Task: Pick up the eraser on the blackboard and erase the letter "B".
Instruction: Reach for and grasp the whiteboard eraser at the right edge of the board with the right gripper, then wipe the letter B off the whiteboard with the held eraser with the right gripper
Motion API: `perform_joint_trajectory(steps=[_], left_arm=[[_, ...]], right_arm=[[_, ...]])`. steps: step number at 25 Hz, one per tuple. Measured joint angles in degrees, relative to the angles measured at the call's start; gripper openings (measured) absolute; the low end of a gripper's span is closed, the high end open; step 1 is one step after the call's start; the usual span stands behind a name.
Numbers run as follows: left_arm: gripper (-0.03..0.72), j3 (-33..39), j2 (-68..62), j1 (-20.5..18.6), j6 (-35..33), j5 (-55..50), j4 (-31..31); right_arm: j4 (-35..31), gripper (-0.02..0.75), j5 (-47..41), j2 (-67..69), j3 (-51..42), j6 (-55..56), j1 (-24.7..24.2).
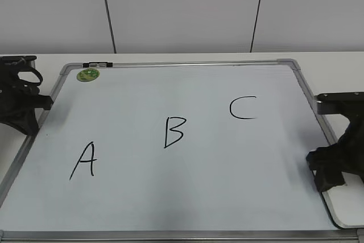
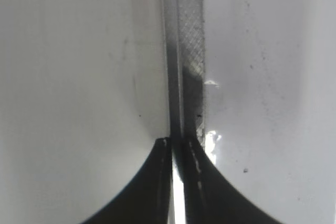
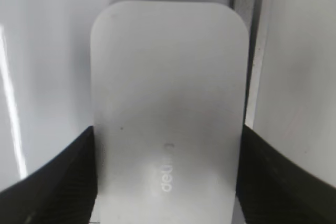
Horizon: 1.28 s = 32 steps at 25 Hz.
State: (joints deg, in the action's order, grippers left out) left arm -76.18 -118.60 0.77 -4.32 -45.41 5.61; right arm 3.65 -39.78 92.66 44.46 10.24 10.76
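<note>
The blackboard is a white dry-erase board with a silver frame, lying flat. The black letter "B" is drawn near its middle and is whole. In the right wrist view the white glossy eraser lies between the jaws of my right gripper, which touch both of its long sides. In the exterior view the right gripper sits low at the board's right edge and hides part of the eraser. My left gripper is shut and empty at the board's left edge, over the frame.
A black "A" is left of the B and a black "C" is to its upper right. A round green sticker sits in the far left corner. The board's metal frame runs just beside the eraser.
</note>
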Motion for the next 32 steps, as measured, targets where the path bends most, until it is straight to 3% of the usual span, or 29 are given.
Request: perform_joint_trajectory(steps=[14, 22, 32], left_arm=[[0.011, 0.00, 0.00, 0.00, 0.00, 0.00, 0.23], [0.011, 0.00, 0.00, 0.00, 0.00, 0.00, 0.23], [0.011, 0.00, 0.00, 0.00, 0.00, -0.21, 0.23]], right_arm=[[-0.54, 0.541, -6.45, -6.87, 8.14, -4.80, 1.50], [-2.52, 0.541, -12.92, -5.91, 17.63, -9.41, 10.58], [-2.67, 0.541, -21.13, 9.24, 36.46, -10.24, 18.28]])
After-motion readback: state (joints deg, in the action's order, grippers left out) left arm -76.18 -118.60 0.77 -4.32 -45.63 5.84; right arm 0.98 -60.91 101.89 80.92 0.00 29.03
